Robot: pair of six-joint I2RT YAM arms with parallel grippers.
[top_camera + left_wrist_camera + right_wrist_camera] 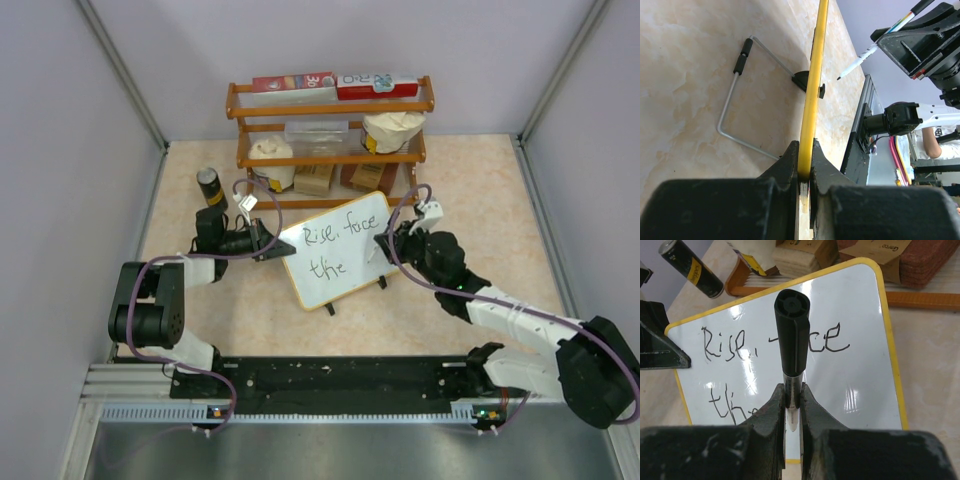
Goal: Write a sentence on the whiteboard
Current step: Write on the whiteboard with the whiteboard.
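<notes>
Whiteboard (345,262): one, left edge clamped tight by left gripper (805,167); one marker (791,330) pinched in right gripper (792,399), tip near board's face.

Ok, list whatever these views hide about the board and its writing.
Right wrist: the marker covers the start of "face" in the sentence; the right gripper hides the second line's end.
Left wrist: the whiteboard shows edge-on in the left gripper, so its face is unseen.
Top external: the marker tip is small but can be picked out.
</notes>
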